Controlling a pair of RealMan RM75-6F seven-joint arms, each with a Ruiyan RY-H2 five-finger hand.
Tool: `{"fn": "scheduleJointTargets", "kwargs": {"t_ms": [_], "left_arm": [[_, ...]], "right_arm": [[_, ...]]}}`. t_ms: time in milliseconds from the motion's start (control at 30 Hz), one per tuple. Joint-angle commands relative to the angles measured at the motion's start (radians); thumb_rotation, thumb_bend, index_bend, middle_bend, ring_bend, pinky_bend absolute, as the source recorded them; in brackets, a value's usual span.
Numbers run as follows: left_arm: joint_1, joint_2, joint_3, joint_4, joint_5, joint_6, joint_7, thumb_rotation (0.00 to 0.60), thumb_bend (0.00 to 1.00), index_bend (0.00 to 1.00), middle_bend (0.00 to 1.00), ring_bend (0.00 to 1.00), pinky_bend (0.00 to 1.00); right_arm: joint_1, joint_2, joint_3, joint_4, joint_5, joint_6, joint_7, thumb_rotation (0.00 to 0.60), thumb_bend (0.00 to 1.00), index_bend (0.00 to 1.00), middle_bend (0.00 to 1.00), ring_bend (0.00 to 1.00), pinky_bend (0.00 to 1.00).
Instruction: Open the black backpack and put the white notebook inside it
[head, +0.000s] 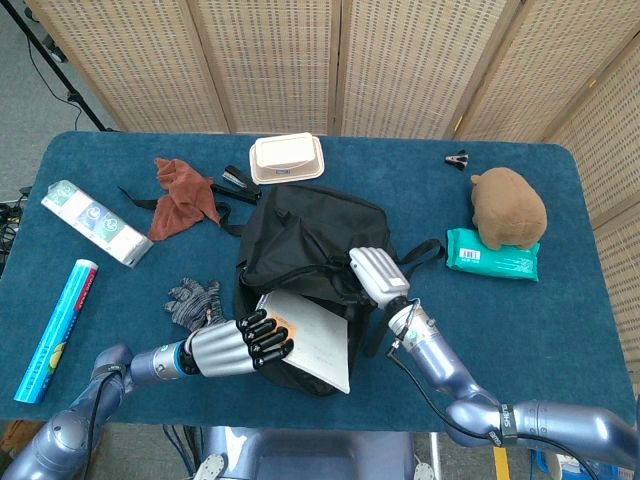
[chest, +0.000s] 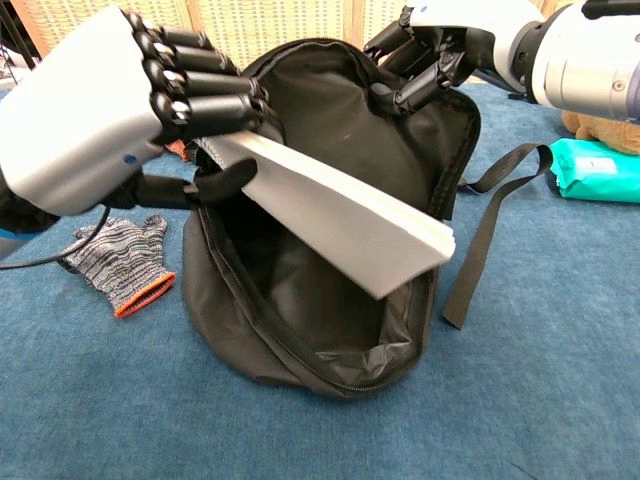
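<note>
A: Head view first. Insertion step under way: left hand (head: 228, 347) clamped on the white notebook (head: 312, 339), which lies tilted across the near side of the black backpack (head: 310, 238). Right hand (head: 378, 274) holding up the bag's flap at its right side, grip hidden from up here.

B: Around it? Grey knit glove (head: 191, 299) just left of the bag, rust cloth (head: 180, 196), stapler (head: 238, 181) and lidded white box (head: 287, 158) behind, brown plush (head: 508, 207) on a teal wipes pack (head: 492, 254) well to the right.

A: Chest view now. Right hand (chest: 420, 55) pinching the raised flap, holding the mouth wide. Notebook (chest: 340, 215) slanting over the opening, far corner near the right zipper edge, not yet inside.

B: Next, probably: tip that corner down and slide in. Likely snags: zipper rim at right, drooping flap. Loose strap (chest: 482, 232) trailing right, out of the path.
</note>
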Motion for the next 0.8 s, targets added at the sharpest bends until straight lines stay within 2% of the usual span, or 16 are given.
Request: {"fn": "scheduleJointTargets", "kwargs": {"t_ms": [33, 333, 567, 800], "left_arm": [[0.02, -0.015, 0.025, 0.018, -0.01, -0.012, -0.02, 0.6, 0.5, 0.89, 0.67, 0.6, 0.65], [0.083, 0.002, 0.093, 0.037, -0.026, -0.088, -0.057, 0.6, 0.45, 0.88, 0.66, 0.6, 0.65], [0.104, 0.019, 0.109, 0.005, -0.05, -0.139, -0.066, 0.6, 0.43, 0.8, 0.64, 0.6, 0.65], [0.101, 0.047, 0.114, -0.075, -0.074, -0.229, 0.011, 0.6, 0.44, 0.81, 0.66, 0.62, 0.65]], "right_arm": [[0.001, 0.005, -0.001, -0.003, 0.002, -0.002, 0.001, 0.6, 0.61, 0.65, 0.61, 0.57, 0.61], [0.005, 0.018, 0.0, -0.014, 0.005, -0.009, 0.013, 0.6, 0.61, 0.65, 0.62, 0.57, 0.61], [0.009, 0.024, -0.003, -0.016, 0.007, -0.01, 0.011, 0.6, 0.61, 0.65, 0.62, 0.57, 0.61], [0.017, 0.023, -0.003, -0.018, 0.016, -0.012, 0.011, 0.6, 0.61, 0.66, 0.62, 0.57, 0.61]]}}
